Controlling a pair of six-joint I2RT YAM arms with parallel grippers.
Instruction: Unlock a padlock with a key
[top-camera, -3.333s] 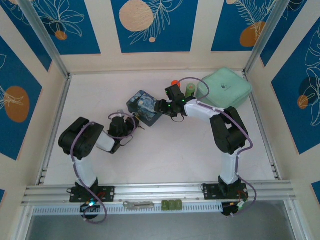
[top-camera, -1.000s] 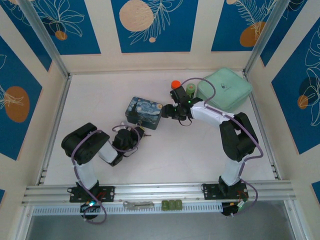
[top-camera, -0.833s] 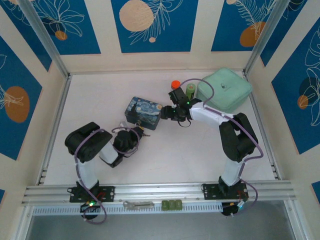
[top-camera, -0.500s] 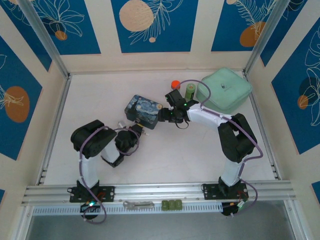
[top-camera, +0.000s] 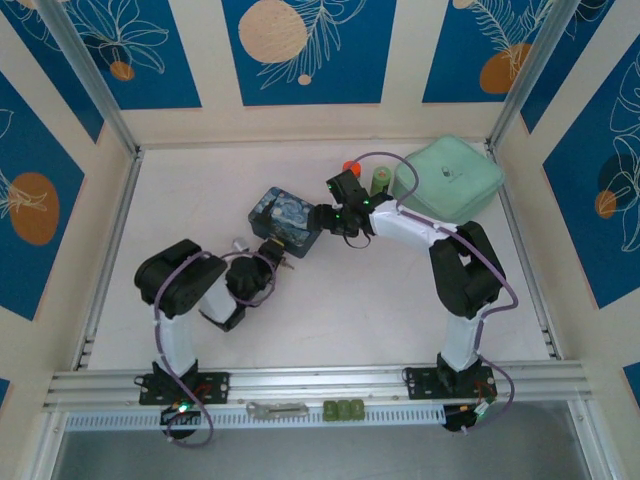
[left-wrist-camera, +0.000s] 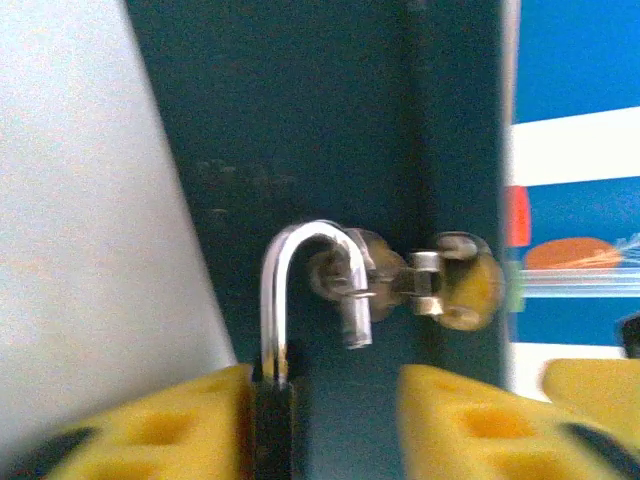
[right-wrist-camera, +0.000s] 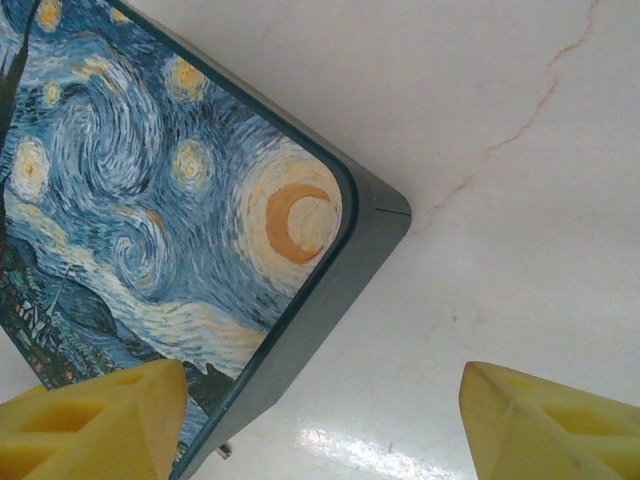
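Note:
The padlock (left-wrist-camera: 270, 300) hangs on the hasp (left-wrist-camera: 400, 275) of the blue painted box (left-wrist-camera: 330, 120). Its silvery shackle is sprung: one leg sits in the dark body, while the free end hangs loose through the hasp ring. My left gripper (left-wrist-camera: 322, 380) is open, and only its left finger (left-wrist-camera: 150, 430) touches the padlock body. From above, the left gripper (top-camera: 272, 260) sits at the near corner of the box (top-camera: 285, 218). My right gripper (right-wrist-camera: 320, 430) is open, straddling a corner of the box (right-wrist-camera: 170, 200) without touching it. The key is hidden.
A mint green case (top-camera: 447, 180) lies at the back right, with a green bottle (top-camera: 380, 180) and an orange cap (top-camera: 348, 165) beside it. A grey flat tool (top-camera: 277, 408) and green blocks (top-camera: 343, 410) rest on the front rail.
The left jaws have opened off the padlock. The box has turned and shifted slightly left. The right gripper has followed it leftward and spread a little wider.

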